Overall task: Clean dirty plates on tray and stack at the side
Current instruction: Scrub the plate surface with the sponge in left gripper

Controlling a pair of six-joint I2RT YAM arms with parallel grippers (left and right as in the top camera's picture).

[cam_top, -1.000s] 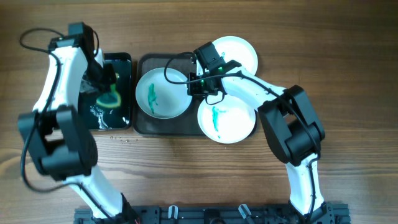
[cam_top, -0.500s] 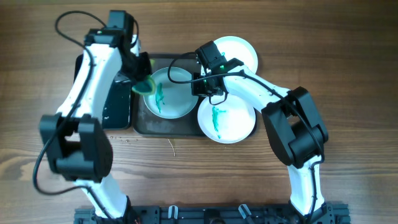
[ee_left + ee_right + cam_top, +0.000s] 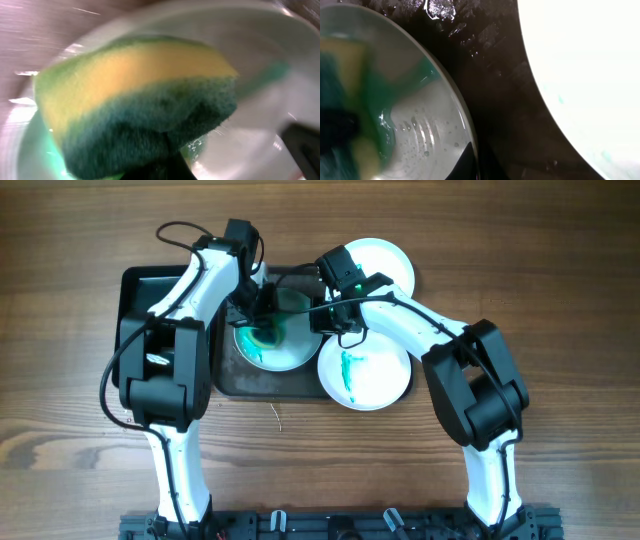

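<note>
Three round plates show in the overhead view: a green-smeared white plate point(image 3: 288, 355) inside the dark rectangular tray point(image 3: 235, 383); a green-streaked white plate point(image 3: 378, 378) overlapping the tray's right edge; a green-marked white plate point(image 3: 392, 262) behind it overlapping the tray's back edge. The left gripper point(image 3: 262, 322) is closed on a yellow-and-green sponge point(image 3: 266, 336), pressed onto the green-smeared white plate. The left wrist view shows the sponge point(image 3: 135, 95) face: yellow layer over dark green scrub side, wet plate point(image 3: 250, 30) behind, fingers mostly hidden under it. The right gripper point(image 3: 325, 320) pinches that plate's right rim; only the right wrist view shows its tips point(image 3: 472, 162) straddling the rim, with the tray floor point(image 3: 490, 75) wet.

Half a second ago the sponge sat at the plate's left edge and the green was a thin streak, now a broad smear; a second ago it was over the black basin point(image 3: 150, 290) at left. The right gripper has moved slightly right since a second ago. The left arm covers the plate's upper left.
</note>
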